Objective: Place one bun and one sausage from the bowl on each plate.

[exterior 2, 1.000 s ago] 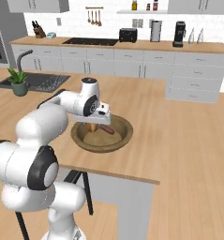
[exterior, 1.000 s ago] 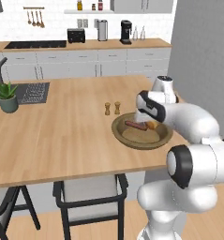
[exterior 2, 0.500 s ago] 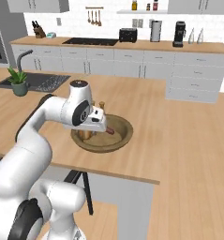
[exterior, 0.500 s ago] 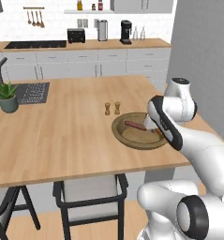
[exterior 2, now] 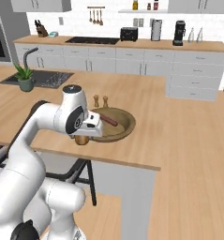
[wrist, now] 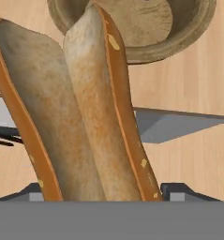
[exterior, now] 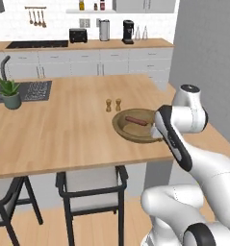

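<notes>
Clamped between my fingers is a split bun (wrist: 80, 117), and my gripper (wrist: 101, 194) stands wide around it; in the hand view the bun's two pale halves with their orange-brown crust rise from between the finger tips and hide most of what lies beyond. In the right base view the bun (exterior 2: 82, 139) shows as a brown lump just under my hand (exterior 2: 87, 126), beside the near left rim of the bowl (exterior 2: 125, 127).

Going left to right across the island counter (exterior: 63, 129) in the left base view: a potted plant (exterior: 9, 92) stands at the far left by the sink (exterior: 32, 90), then bare wood, then two small shakers (exterior: 113, 104) side by side, touching nothing. Just right of them and a little nearer sits the wooden bowl (exterior: 123, 129), close to the counter's near edge, with one sausage (exterior: 135, 120) lying in it. My forearm (exterior: 172, 137) covers the bowl's right side there.

Along the far wall counter stand a toaster (exterior: 78, 34), a steel canister (exterior: 104, 30) and a coffee maker (exterior: 128, 31).
</notes>
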{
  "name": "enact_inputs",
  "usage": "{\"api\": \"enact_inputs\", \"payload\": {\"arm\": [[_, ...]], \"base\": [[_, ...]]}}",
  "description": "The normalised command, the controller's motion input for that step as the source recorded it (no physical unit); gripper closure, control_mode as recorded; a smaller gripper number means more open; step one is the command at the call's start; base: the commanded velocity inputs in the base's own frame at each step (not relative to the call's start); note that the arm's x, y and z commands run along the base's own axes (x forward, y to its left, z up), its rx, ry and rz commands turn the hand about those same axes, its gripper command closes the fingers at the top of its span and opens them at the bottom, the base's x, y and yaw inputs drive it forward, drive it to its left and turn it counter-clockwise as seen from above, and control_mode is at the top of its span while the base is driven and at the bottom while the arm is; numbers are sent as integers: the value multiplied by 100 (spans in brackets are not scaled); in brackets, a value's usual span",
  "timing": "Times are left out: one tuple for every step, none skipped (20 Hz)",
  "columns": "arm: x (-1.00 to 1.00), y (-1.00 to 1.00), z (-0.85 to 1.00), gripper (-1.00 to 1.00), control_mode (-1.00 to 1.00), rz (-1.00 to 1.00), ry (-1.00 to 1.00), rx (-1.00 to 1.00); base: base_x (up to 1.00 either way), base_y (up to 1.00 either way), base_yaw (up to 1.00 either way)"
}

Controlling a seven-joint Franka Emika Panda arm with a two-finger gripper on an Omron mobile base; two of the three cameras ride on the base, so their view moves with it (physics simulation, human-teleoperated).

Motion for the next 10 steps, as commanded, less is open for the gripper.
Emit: {"api": "enact_inputs", "payload": {"arm": [[0,0,0,100,100,0,0,0],[0,0,0,100,100,0,0,0],[0,0,0,100,100,0,0,0],[0,0,0,100,100,0,0,0],[0,0,0,100,100,0,0,0],[0,0,0,100,100,0,0,0],[0,0,0,100,100,0,0,0],[0,0,0,100,100,0,0,0],[0,0,0,100,100,0,0,0],[0,0,0,100,100,0,0,0]], "base": [[-97,39,0],[-99,53,0],[-97,66,0],[-92,79,0],[-80,89,0],[-74,94,0],[-66,100,0],[-59,100,0],[-47,100,2],[-41,100,4]]}}
